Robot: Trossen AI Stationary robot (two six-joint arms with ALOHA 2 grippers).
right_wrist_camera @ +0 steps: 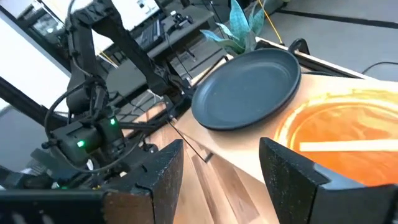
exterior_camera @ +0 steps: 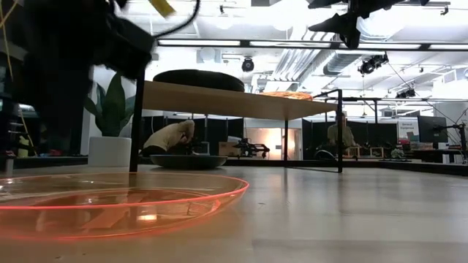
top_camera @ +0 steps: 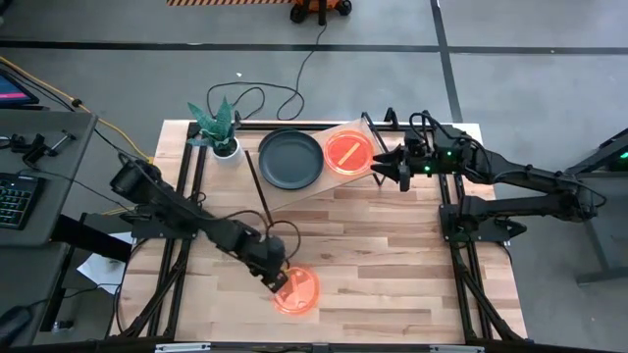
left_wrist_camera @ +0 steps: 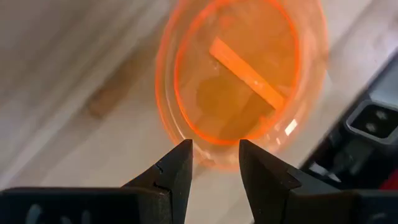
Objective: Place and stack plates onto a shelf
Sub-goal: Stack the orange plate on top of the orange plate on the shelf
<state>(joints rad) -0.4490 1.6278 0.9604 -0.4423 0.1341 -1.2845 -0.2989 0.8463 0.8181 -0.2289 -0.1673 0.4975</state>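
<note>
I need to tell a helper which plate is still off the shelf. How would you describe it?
Start at the wood-plank table and go to its near edge, away from the shelf. There, alone on the planks, lies an orange plate with the left gripper at its rim. The other orange plate lies on the shelf, beside a black plate.

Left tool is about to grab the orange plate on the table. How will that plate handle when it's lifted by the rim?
The orange plate looks thin and translucent, so it is probably light and stiff. Its glossy rim may slip between the open fingers of the left tool. Held at one edge, it would likely droop or pivot.
</note>
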